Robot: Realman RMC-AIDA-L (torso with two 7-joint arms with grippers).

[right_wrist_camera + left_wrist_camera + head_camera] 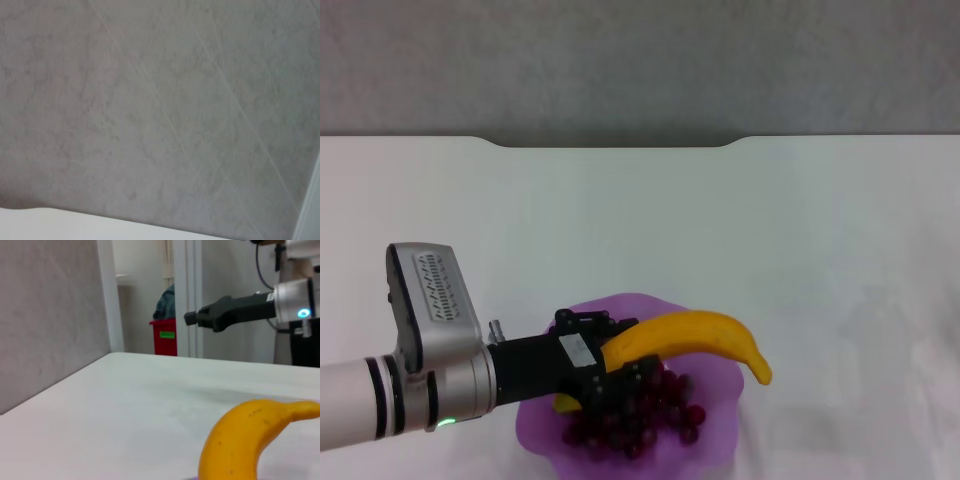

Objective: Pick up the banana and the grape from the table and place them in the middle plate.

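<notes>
My left gripper (pixel 623 350) reaches in from the left and is shut on the banana (pixel 705 335) away from its stem end. It holds the yellow-orange banana just over the middle plate (pixel 720 440), a translucent purple plate with a wavy rim near the front of the white table (pixel 620 220). The grape (pixel 640 415), a dark red-purple bunch, lies in that plate under the banana and the gripper. The left wrist view shows the banana (pixel 245 440) close up. My right gripper (pixel 200 317) hangs above the table in that view, away from the plate.
The table's far edge has a shallow notch (pixel 615 142) before a grey wall. A red bin (pixel 165 335) stands on the floor beyond the table. The right wrist view shows only the wall and a strip of the table (pixel 50 225).
</notes>
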